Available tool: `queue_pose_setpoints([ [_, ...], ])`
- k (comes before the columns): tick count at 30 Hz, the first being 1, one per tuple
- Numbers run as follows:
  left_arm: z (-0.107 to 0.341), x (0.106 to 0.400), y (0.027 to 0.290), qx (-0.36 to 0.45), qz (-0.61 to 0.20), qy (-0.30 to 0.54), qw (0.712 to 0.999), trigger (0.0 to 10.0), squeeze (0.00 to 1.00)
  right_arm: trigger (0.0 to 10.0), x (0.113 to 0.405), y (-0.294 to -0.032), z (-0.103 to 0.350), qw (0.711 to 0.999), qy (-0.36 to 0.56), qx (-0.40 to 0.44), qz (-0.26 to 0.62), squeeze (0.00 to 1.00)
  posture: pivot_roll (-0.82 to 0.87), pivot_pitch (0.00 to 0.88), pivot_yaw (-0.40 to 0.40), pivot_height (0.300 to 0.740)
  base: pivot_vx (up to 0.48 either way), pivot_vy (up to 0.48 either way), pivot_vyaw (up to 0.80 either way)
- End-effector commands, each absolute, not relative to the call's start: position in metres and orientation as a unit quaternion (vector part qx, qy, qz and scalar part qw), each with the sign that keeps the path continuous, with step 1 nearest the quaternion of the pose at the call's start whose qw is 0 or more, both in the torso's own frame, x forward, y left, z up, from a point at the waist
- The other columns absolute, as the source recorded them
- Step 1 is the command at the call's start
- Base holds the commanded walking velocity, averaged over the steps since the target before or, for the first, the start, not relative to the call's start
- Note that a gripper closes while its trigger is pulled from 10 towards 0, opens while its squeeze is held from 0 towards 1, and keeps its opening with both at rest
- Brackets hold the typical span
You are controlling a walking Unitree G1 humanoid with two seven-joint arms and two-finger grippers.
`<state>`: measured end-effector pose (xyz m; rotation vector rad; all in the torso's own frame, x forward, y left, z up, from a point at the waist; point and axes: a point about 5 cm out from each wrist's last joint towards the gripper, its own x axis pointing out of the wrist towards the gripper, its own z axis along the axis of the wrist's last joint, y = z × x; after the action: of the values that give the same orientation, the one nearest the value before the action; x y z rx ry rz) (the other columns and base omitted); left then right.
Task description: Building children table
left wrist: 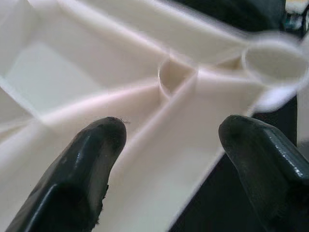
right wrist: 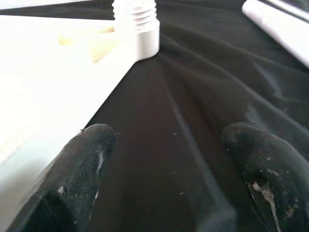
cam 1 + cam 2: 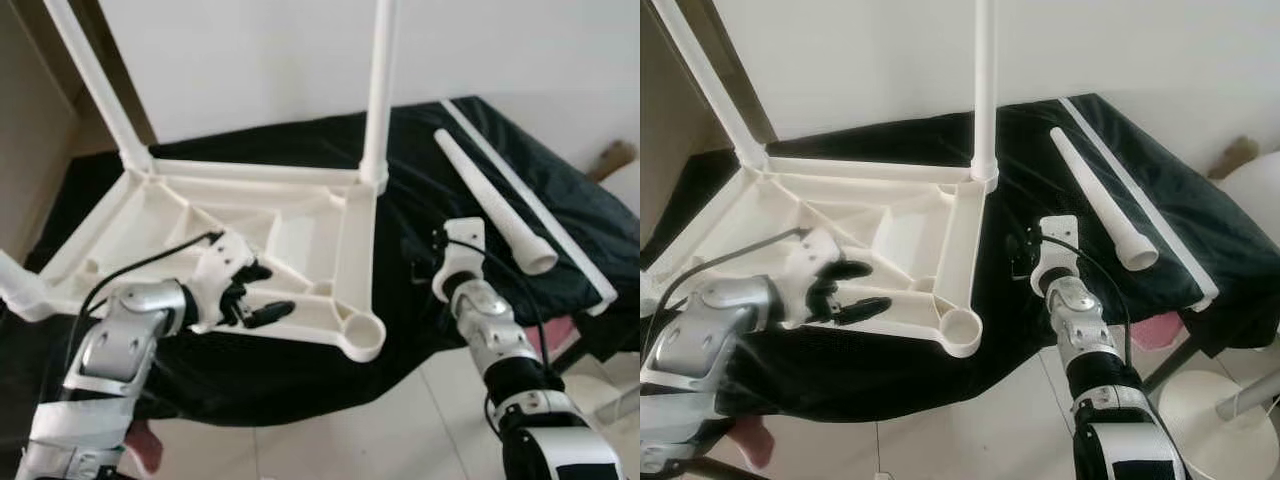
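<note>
Two legs point(image 3: 378, 90) stand screwed into the upturned tabletop point(image 3: 300, 240); I count one loose leg point(image 3: 495, 205) beside it. My left gripper point(image 3: 258, 292) and right gripper point(image 2: 169, 159) both hang open.

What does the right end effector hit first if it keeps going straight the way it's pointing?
Probably the black cloth: the open right end effector points low along it. Further on, roughly in line, stands the threaded base of a fitted leg at the tabletop's corner. Depth is unclear.
</note>
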<state>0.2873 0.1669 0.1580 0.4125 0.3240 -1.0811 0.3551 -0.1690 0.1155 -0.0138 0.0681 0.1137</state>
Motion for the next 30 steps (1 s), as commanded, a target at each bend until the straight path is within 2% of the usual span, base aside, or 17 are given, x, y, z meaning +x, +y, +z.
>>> queue_pose_setpoints([
  [1, 0.144, 0.282, 0.172, 0.215, -0.516, 0.189, 0.807, 10.0, 0.00, 10.0, 0.356, -0.167, 0.112, 0.997, 0.048, -0.002, 0.054, 0.00, 0.04, 0.000, 0.041, 0.740, 0.000, 0.000, 0.00],
  [7, 0.130, 0.280, 0.180, 0.237, -0.507, 0.229, 0.797, 10.0, 0.00, 10.0, 0.357, -0.167, 0.112, 0.997, 0.053, -0.001, 0.048, 0.00, 0.04, 0.000, 0.038, 0.740, 0.000, 0.000, 0.00],
  [15, 0.122, 0.284, 0.183, 0.261, -0.495, 0.237, 0.794, 10.0, 0.00, 10.0, 0.359, -0.171, 0.111, 0.997, 0.062, -0.004, 0.037, 0.00, 0.03, 0.000, 0.037, 0.740, 0.000, 0.000, 0.00],
  [20, 0.118, 0.279, 0.174, 0.253, -0.513, 0.235, 0.786, 10.0, 0.00, 10.0, 0.361, -0.166, 0.110, 0.996, 0.075, -0.005, 0.049, 0.00, 0.03, 0.000, 0.040, 0.740, 0.000, 0.000, 0.00],
  [24, 0.114, 0.266, 0.157, 0.223, -0.557, 0.231, 0.766, 10.0, 0.00, 10.0, 0.365, -0.150, 0.108, 0.991, 0.096, -0.015, 0.089, 0.00, 0.03, 0.000, 0.041, 0.740, 0.000, 0.000, 0.00],
  [25, 0.109, 0.258, 0.145, 0.211, -0.577, 0.230, 0.755, 10.0, 0.00, 10.0, 0.367, -0.140, 0.109, 0.989, 0.099, -0.020, 0.112, 0.00, 0.03, 0.000, 0.038, 0.740, 0.000, 0.000, 0.00],
  [30, 0.106, 0.252, 0.131, 0.200, -0.594, 0.222, 0.747, 10.0, 0.00, 10.0, 0.369, -0.129, 0.108, 0.982, 0.113, -0.027, 0.147, 0.00, 0.04, 0.000, 0.026, 0.740, 0.000, 0.000, 0.00],
])
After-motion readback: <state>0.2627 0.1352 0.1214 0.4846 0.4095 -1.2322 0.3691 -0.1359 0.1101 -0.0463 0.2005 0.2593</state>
